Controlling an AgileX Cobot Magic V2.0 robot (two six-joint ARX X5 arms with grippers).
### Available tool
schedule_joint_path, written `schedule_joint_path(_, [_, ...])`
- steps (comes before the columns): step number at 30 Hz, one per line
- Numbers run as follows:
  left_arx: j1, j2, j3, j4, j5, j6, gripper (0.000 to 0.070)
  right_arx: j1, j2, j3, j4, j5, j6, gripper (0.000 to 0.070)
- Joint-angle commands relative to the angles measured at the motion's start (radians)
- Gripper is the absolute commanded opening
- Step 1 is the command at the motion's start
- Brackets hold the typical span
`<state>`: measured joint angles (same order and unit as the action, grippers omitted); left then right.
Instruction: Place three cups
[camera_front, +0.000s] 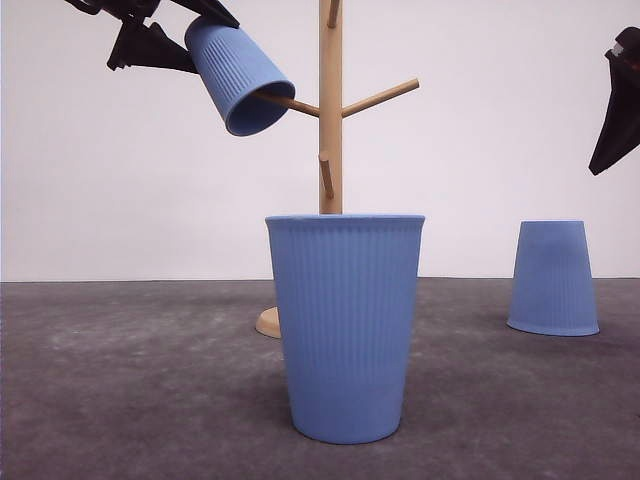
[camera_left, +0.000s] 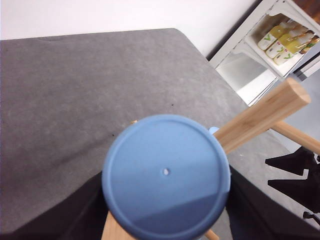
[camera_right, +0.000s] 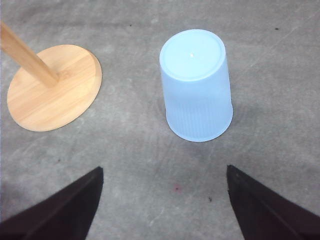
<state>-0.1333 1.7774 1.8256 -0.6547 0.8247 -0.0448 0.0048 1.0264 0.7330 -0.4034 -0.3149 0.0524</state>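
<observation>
- The left gripper (camera_front: 190, 40) is clamped on a tilted light-blue cup (camera_front: 238, 75), held high beside the wooden cup tree (camera_front: 330, 120); the cup's open mouth is slipped over the end of the tree's upper left peg (camera_front: 295, 104).
- The left wrist view adds the held cup's flat bottom with a tiny centre dimple, a peg (camera_left: 265, 112) jutting out past it, and off the table a white shelf (camera_left: 260, 55) of yellow bottles (camera_left: 282, 37) with green marks, too small to read.
- The right gripper (camera_right: 160, 205) hangs with its fingers (camera_right: 65, 205) spread apart, holding nothing, above the table (camera_front: 120, 380).
- The right wrist view shows an upside-down cup (camera_right: 196, 82) standing just beside the tree's round base (camera_right: 52, 85), not touching it; a faint stamp on the base is unreadable.
- In the front view a third cup (camera_front: 345, 325) stands upright right in front of the tree, hiding part of its base.
</observation>
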Motion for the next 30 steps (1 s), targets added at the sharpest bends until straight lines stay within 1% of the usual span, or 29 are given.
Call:
schedule_joint_path(1, [-0.009, 0.032, 0.023, 0.01, -0.006, 0.002, 0.023, 0.0, 0.005, 0.02, 0.011, -0.003, 0.0, 0.0493])
schedule_joint_path(8, [-0.046, 0.08, 0.023, 0.011, -0.017, 0.003, 0.0232, 0.0, 0.005, 0.02, 0.012, -0.003, 0.0, 0.0493])
schedule_joint_path(9, [-0.048, 0.085, 0.023, 0.011, -0.017, 0.002, 0.0237, 0.0, 0.005, 0.02, 0.012, -0.003, 0.0, 0.0494])
schedule_joint_path(10, [-0.05, 0.088, 0.023, 0.008, -0.016, 0.002, 0.0257, 0.0, 0.005, 0.02, 0.012, -0.003, 0.0, 0.0494])
schedule_joint_path(12, [-0.051, 0.089, 0.023, -0.003, -0.017, 0.003, 0.0371, 0.0, 0.005, 0.02, 0.01, -0.003, 0.0, 0.0494])
schedule_joint_path(13, [-0.051, 0.089, 0.023, -0.005, -0.017, 0.003, 0.0453, 0.0, 0.005, 0.02, 0.01, -0.003, 0.0, 0.0494])
schedule_joint_path(14, [-0.051, 0.089, 0.023, -0.004, -0.017, 0.002, 0.0514, 0.0, 0.005, 0.02, 0.01, -0.003, 0.0, 0.0494])
schedule_joint_path(15, [-0.051, 0.089, 0.023, -0.005, -0.017, 0.001, 0.0548, 0.0, 0.005, 0.02, 0.01, -0.003, 0.0, 0.0494])
schedule_joint_path(16, [-0.051, 0.089, 0.023, -0.007, -0.017, 0.0, 0.0561, 0.0, 0.005, 0.02, 0.009, -0.003, 0.0, 0.0494])
schedule_joint_path(26, [-0.029, 0.087, 0.031, -0.034, -0.026, 0.004, 0.0562, 0.0, 0.005, 0.02, 0.009, -0.012, -0.001, 0.0494])
schedule_joint_path(30, [-0.011, 0.087, 0.058, -0.05, -0.075, 0.007, 0.0562, 0.0, 0.005, 0.02, 0.006, -0.012, -0.005, 0.0497])
